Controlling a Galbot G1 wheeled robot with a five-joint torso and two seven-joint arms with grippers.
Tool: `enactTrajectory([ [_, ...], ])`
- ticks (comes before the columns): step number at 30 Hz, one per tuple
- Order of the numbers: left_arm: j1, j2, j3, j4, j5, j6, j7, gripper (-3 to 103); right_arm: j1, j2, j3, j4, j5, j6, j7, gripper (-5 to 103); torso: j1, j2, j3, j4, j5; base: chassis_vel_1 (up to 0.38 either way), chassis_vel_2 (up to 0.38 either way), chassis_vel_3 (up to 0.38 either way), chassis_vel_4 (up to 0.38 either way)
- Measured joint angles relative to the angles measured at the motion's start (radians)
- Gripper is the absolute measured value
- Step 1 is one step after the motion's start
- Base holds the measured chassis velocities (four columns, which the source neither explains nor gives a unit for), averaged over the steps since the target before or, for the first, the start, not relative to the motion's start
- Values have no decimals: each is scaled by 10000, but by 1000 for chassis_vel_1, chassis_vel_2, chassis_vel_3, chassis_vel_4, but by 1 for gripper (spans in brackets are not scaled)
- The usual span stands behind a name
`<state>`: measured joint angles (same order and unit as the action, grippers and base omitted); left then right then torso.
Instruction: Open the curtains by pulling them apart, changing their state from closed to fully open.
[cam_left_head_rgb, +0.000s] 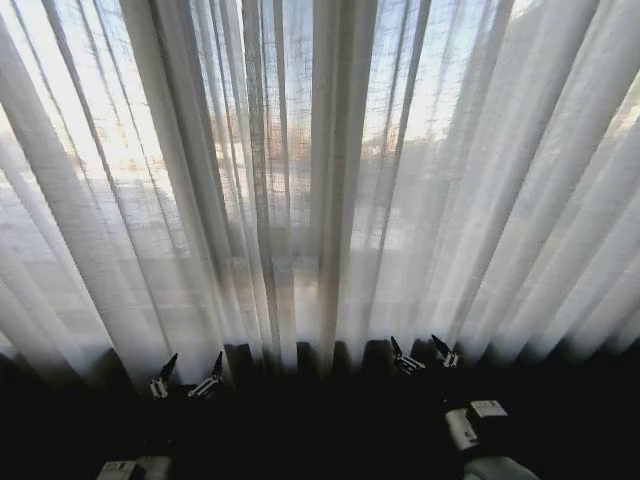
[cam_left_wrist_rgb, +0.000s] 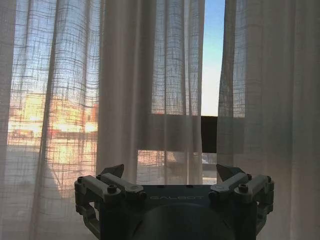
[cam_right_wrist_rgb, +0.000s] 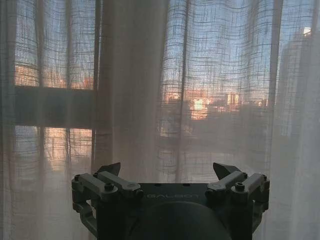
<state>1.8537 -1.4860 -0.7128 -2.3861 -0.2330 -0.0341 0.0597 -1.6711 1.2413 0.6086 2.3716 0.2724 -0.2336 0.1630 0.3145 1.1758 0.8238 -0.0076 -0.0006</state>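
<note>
Two grippers sit low in the head view, both spread wide and holding nothing: left gripper (cam_left_head_rgb: 186, 375) under the left folds, right gripper (cam_left_head_rgb: 425, 355) under the right folds. Curtains (cam_left_head_rgb: 330, 180) hang drawn across the whole window, pleats along their full width. Left wrist view: left gripper (cam_left_wrist_rgb: 170, 172) wide, facing the curtains (cam_left_wrist_rgb: 125, 100), with a narrow slit of bare sky between panels. Right wrist view: right gripper (cam_right_wrist_rgb: 167, 170) wide, near the curtains (cam_right_wrist_rgb: 135, 90), a dark window bar (cam_right_wrist_rgb: 50, 105) behind the fabric.
</note>
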Motion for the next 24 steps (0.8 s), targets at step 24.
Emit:
enactTrajectory([
  [24,6,-33,-198,156,-50,185,-47,100,1202,93,-1509,-1450,-234,83,15,100,-12,4,-4,-2,14,5,237,-2,-248],
])
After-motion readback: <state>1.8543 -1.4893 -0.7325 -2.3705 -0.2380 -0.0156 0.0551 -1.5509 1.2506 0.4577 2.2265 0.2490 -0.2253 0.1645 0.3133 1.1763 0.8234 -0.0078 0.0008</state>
